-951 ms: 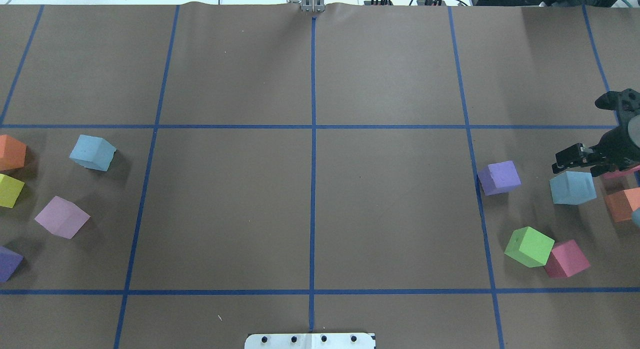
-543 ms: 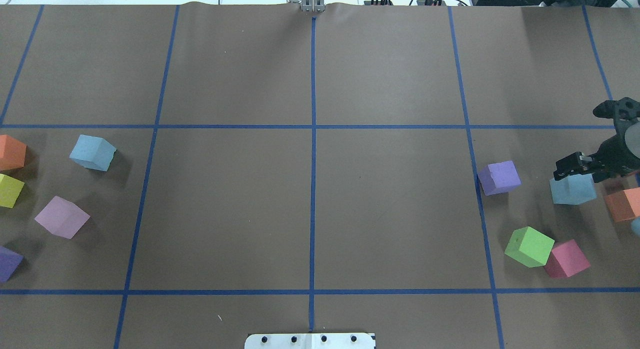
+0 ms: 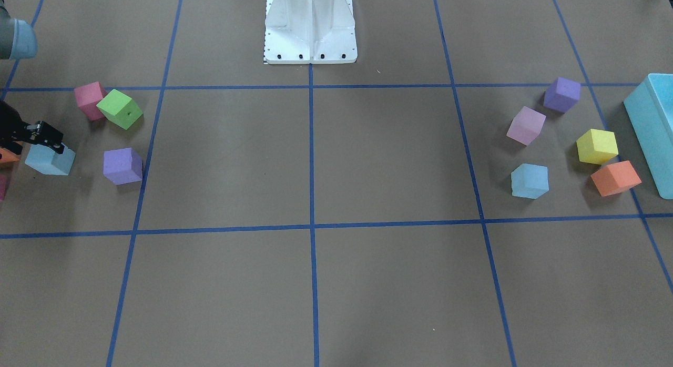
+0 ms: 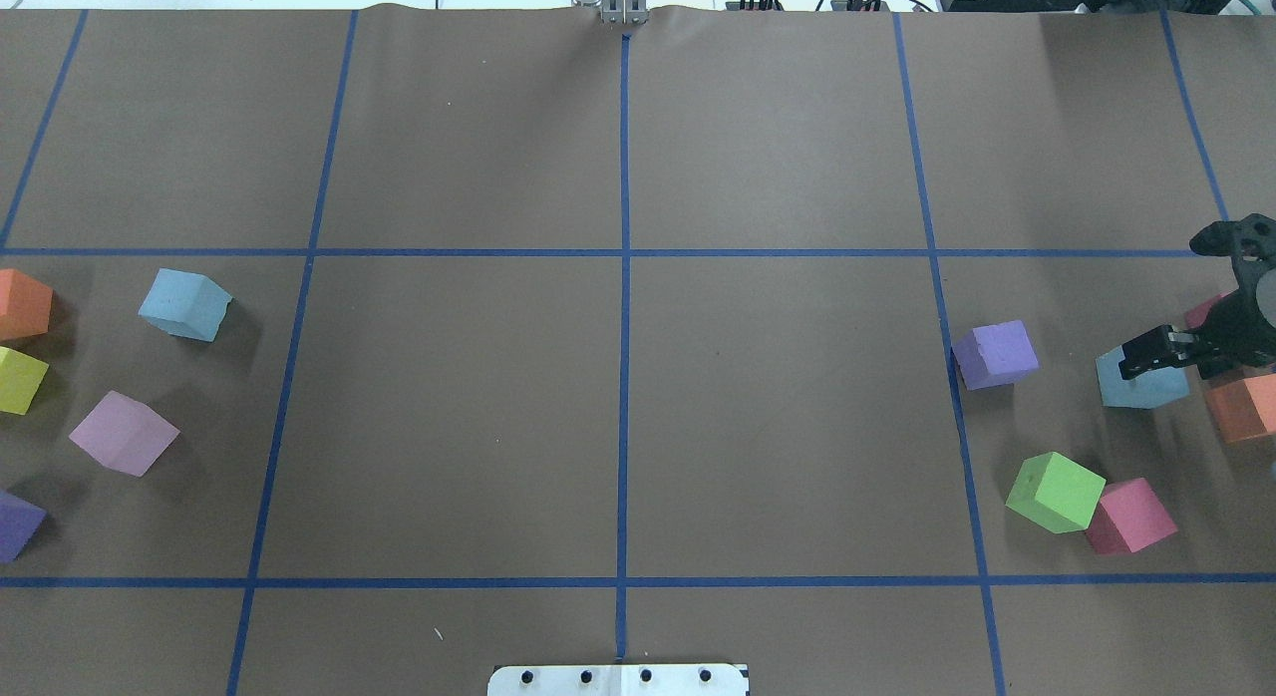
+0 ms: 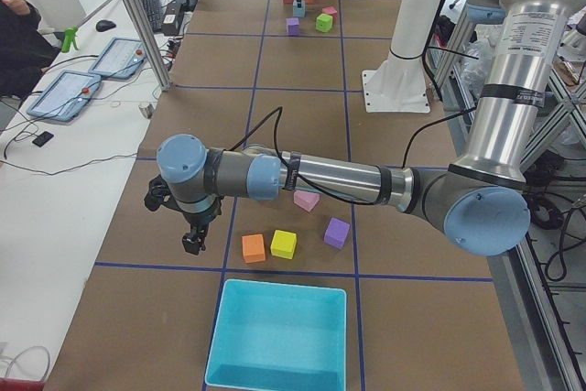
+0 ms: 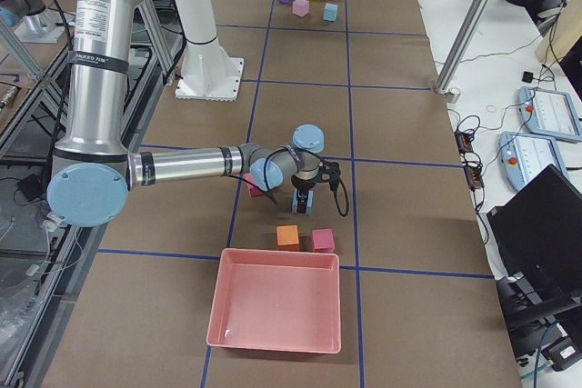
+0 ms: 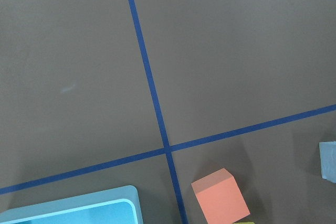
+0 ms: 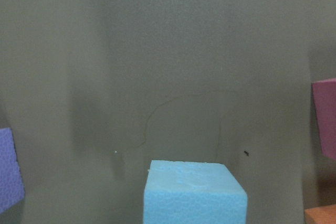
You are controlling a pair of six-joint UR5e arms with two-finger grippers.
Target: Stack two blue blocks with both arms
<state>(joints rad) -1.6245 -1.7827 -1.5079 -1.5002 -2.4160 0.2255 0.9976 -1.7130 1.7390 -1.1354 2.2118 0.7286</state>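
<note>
One pale blue block [image 4: 1136, 385] sits at the table's right end; it also shows in the front view [image 3: 50, 160] and low in the right wrist view [image 8: 194, 195]. My right gripper [image 4: 1161, 357] hangs directly over it, its fingers [image 3: 50, 138] at the block's top, and looks open. The second blue block [image 4: 184, 304] lies at the left end, also in the front view [image 3: 529, 181] and at the edge of the left wrist view [image 7: 329, 161]. My left gripper [image 5: 192, 243] shows only in the exterior left view, beyond the orange cube; it is open.
A purple cube [image 4: 994, 354], a green cube [image 4: 1055, 492], a pink cube [image 4: 1129, 517] and an orange cube [image 4: 1241, 407] surround the right blue block. Orange [image 4: 22, 304], yellow [image 4: 20, 380] and lilac [image 4: 124, 433] cubes lie at left. A turquoise box [image 3: 652, 130] and a pink tray [image 6: 273, 302] stand at the ends.
My right gripper has moved toward the near edge and down onto the right blue block, now covering its top. No block has moved.
</note>
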